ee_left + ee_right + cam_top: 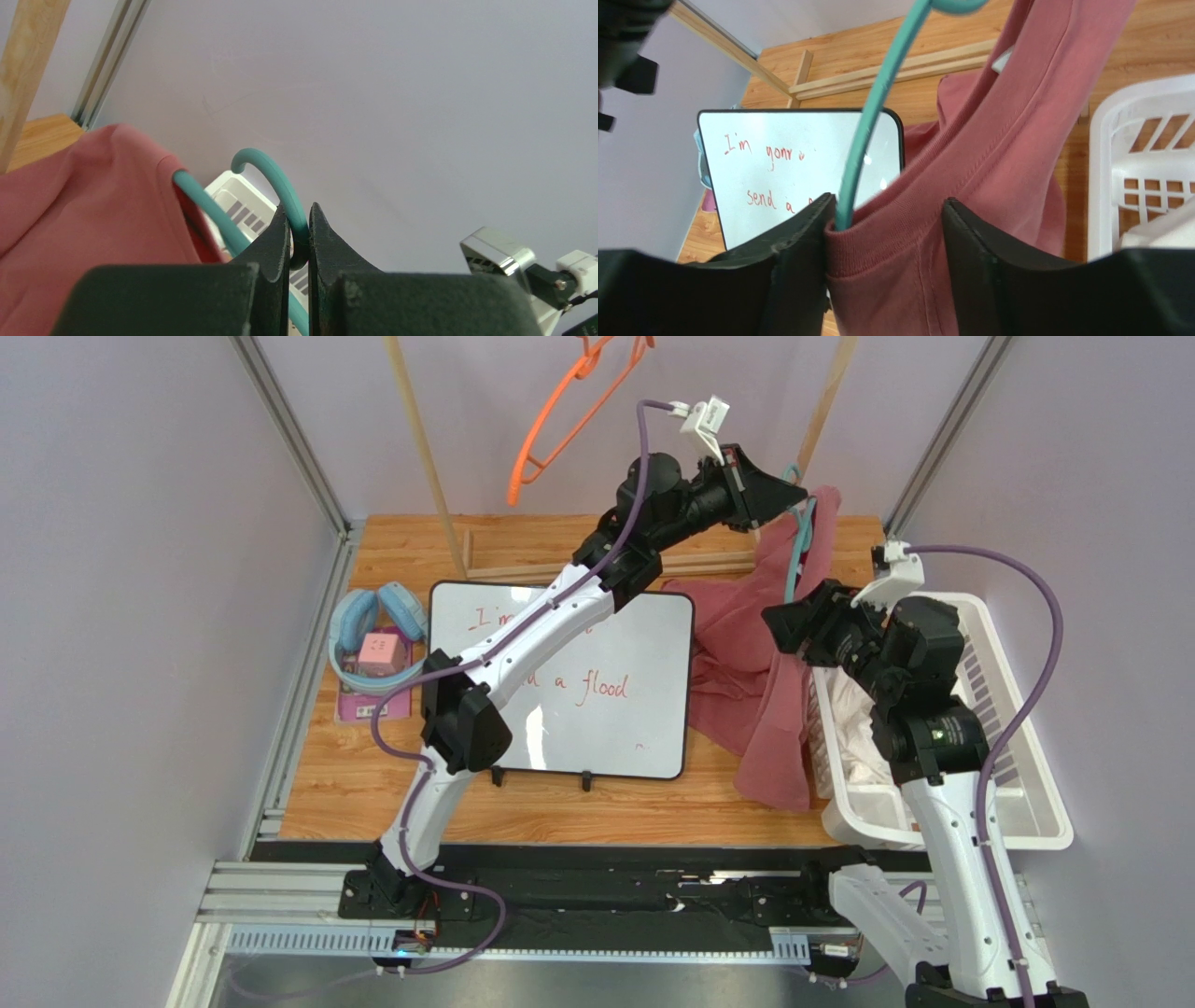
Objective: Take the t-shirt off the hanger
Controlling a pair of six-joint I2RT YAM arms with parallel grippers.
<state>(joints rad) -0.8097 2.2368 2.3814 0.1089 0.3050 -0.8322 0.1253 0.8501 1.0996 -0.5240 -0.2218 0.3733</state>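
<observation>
Item: pink t-shirt point(744, 658), upper right of centre, top view, draped on teal hanger point(210, 208); L gripper point(300, 241) clamped on hanger top, R gripper point(885, 245) straddles collar point(927, 189) + 1 hanger arm, pinch unclear; risk: R pull snags fabric, yanking hanger from L jaws.

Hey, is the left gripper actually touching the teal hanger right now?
Touching. The left wrist view shows the left gripper closed on the hook of the teal hanger, which is pinched between both fingers with no gap on either side.
</observation>
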